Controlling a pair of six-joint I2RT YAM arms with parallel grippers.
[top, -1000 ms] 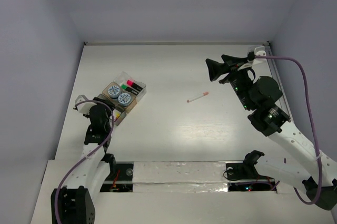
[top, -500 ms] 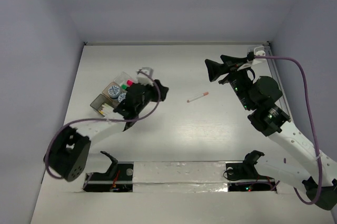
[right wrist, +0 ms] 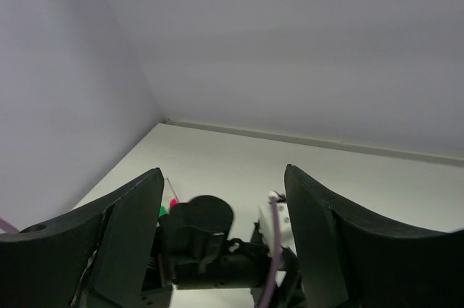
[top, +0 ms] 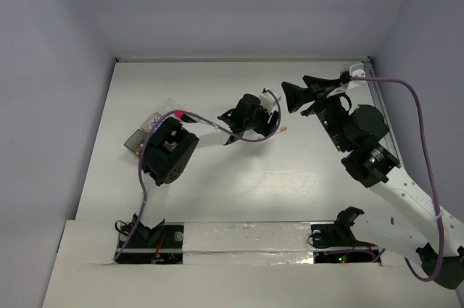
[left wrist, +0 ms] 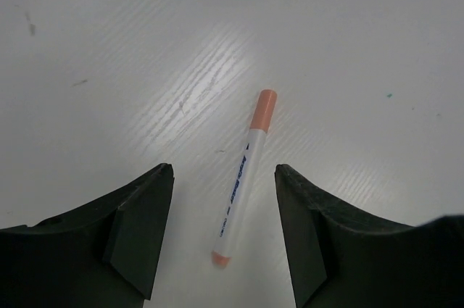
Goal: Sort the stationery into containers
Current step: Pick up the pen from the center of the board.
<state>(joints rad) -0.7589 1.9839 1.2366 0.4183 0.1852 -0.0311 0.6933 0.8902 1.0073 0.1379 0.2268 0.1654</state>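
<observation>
Over the table [left wrist: 109, 47], my left gripper [left wrist: 222, 172] hangs parted, straddling the orange-tipped pen [left wrist: 243, 177] to pinch it.

We see a white table [left wrist: 109, 47] with fine grain-like streaks and a soft sheen where the light glares. The pen [left wrist: 243, 177] looks like smooth white plastic with a matt orange cap. The left gripper [left wrist: 223, 172] has matt black, plastic-looking fingers [left wrist: 138, 228]. The purple cable [top: 419, 109] looks smooth.
</observation>
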